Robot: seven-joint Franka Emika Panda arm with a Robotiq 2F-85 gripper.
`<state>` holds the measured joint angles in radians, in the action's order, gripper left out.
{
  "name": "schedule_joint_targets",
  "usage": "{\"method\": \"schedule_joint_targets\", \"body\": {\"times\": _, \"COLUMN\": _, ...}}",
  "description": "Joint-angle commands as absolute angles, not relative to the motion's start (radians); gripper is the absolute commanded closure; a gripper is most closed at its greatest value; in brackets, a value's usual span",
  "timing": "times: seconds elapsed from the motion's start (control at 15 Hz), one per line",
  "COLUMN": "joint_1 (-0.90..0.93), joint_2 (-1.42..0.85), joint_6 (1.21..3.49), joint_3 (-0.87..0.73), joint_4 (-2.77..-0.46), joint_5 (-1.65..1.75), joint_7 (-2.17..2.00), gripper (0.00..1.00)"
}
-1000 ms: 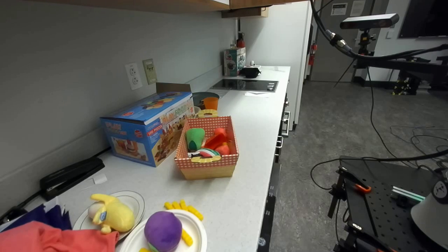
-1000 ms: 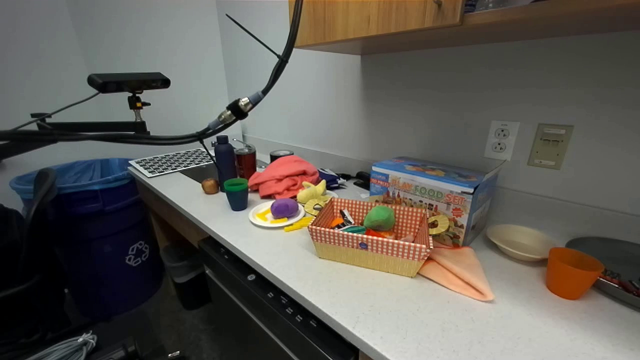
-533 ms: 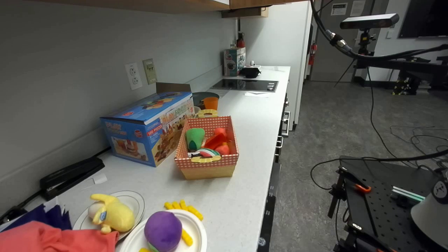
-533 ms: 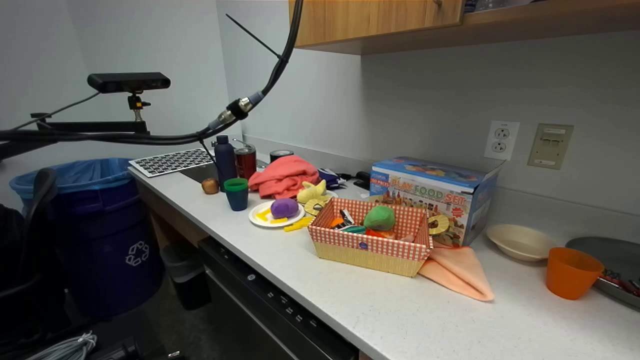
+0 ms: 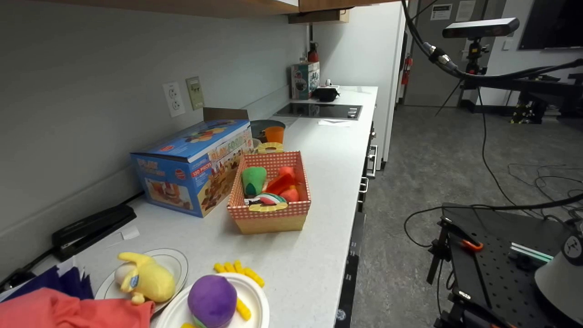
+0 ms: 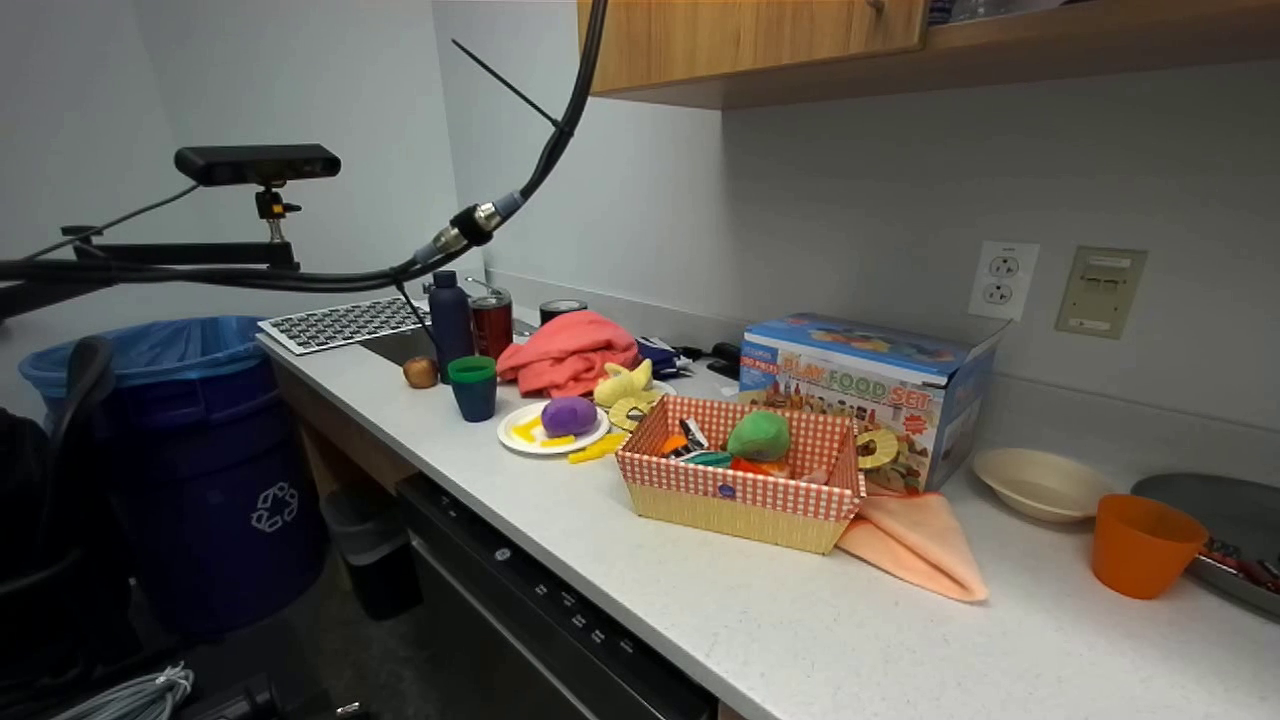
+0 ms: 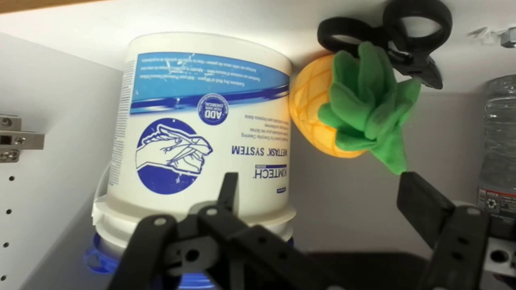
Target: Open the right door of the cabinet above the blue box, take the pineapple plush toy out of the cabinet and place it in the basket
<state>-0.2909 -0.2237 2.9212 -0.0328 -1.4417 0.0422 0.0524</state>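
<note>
In the wrist view, which stands upside down, the pineapple plush toy [image 7: 314, 104] lies inside the cabinet on its white floor, green crown facing the camera. My gripper [image 7: 318, 181] is open and empty in front of it; the crown's leaf tip lies close to one fingertip in the picture. Whether they touch I cannot tell. The cabinet [image 6: 1000, 65] shows its underside in both exterior views [image 5: 182, 7]; its compartment right of a closed door [image 6: 750, 40] stands open. The basket [image 5: 273, 223] holds several toys and stands beside the blue box [image 6: 840, 360]. The gripper is out of both exterior views.
A white wipes tub [image 7: 173, 149] stands right beside the pineapple. Black scissors [image 7: 411, 60] lie against its crown; a clear bottle [image 7: 502, 141] stands at the other side. An arm cable [image 6: 462, 228] hangs over the counter. An orange cup [image 6: 1145, 545] and purple plush [image 5: 213, 300] are on the counter.
The arm's black cable has shifted slightly in both exterior views. The basket, the blue box and the things on the counter have not moved.
</note>
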Motion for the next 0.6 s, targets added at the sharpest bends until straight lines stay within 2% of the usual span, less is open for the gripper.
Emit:
{"method": "schedule_joint_targets", "body": {"times": 0.0, "joint_1": -0.310, "joint_2": -0.204, "joint_6": 2.859, "joint_3": 0.011, "joint_4": -1.451, "joint_5": -0.018, "joint_7": 0.102, "gripper": 0.00}}
{"method": "schedule_joint_targets", "body": {"times": 0.4, "joint_1": -0.311, "joint_2": -0.202, "joint_6": 2.797, "joint_3": 0.021, "joint_4": -1.446, "joint_5": -0.024, "joint_7": 0.094, "gripper": 0.00}}
{"method": "schedule_joint_targets", "body": {"times": 0.53, "joint_1": -0.266, "joint_2": -0.203, "joint_6": 2.784, "joint_3": -0.035, "joint_4": -1.441, "joint_5": -0.029, "joint_7": 0.099, "gripper": 0.00}}
